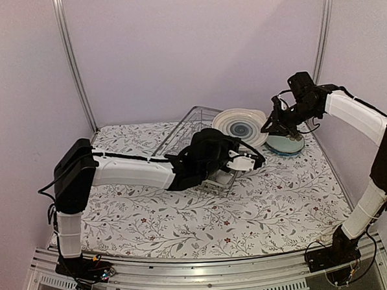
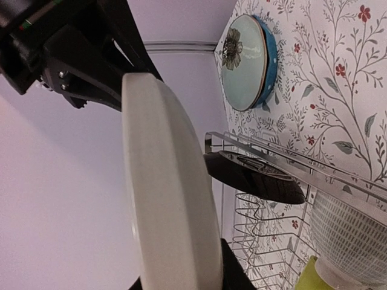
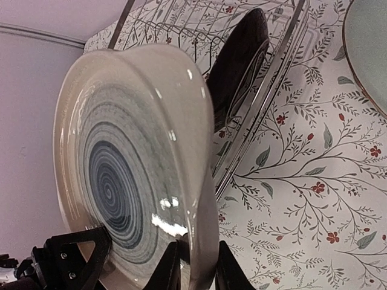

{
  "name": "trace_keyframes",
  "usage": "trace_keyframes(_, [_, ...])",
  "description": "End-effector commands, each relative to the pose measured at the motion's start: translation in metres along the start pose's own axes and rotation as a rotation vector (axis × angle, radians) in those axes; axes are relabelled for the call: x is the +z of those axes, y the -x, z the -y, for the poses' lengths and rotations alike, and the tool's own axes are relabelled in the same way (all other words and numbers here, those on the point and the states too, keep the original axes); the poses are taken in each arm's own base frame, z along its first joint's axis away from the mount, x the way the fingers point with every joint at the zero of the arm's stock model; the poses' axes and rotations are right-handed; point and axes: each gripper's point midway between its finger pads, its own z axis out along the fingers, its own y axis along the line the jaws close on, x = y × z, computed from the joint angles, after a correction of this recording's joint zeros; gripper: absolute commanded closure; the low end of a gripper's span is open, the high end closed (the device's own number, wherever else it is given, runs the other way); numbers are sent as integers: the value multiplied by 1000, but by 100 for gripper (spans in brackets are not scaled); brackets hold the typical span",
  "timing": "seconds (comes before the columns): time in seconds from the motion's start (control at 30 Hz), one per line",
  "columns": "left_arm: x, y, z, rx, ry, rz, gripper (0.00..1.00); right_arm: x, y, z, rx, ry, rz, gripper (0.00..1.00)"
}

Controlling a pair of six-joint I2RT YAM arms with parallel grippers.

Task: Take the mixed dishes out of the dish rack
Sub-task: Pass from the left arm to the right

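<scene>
Two grippers are sharing the white plate (image 1: pixel 240 126), upright beside the dish rack (image 1: pixel 189 122): left gripper (image 2: pixel 184 281) and right gripper (image 3: pixel 196 272) are both clamping its rim, seemingly handing it over toward the plate stack (image 1: pixel 287 144)

I see cream plate (image 3: pixel 121 175) with blue-grey concentric rings, pale green plate (image 2: pixel 242 66) with dark flower, white-dotted blue plate (image 2: pixel 273 60), dark plate (image 3: pixel 242 66), white cloth (image 3: pixel 302 199) with grey vines, red blossoms.
</scene>
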Motion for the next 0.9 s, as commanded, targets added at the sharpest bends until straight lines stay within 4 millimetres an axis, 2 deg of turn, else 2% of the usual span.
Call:
trace_keyframes(0.0, [-22,16,-101,-128,298,52,100,6,-2,7,16,-21,2,88])
trace_keyframes(0.17, [-22,15,-101,-129,303,46,100,5,0,2,27,10,15,100])
trace_keyframes(0.3, [-21,13,-101,-136,307,41,99,2,4,0,42,27,29,100])
trace_keyframes(0.63, [-18,9,-96,-118,299,27,68,-20,15,-4,87,99,92,100])
trace_keyframes(0.8, [-14,9,-90,-107,287,24,44,-29,20,-9,88,117,119,100])
trace_keyframes(0.87, [-13,9,-88,-102,282,24,38,-33,22,-8,91,119,131,100])
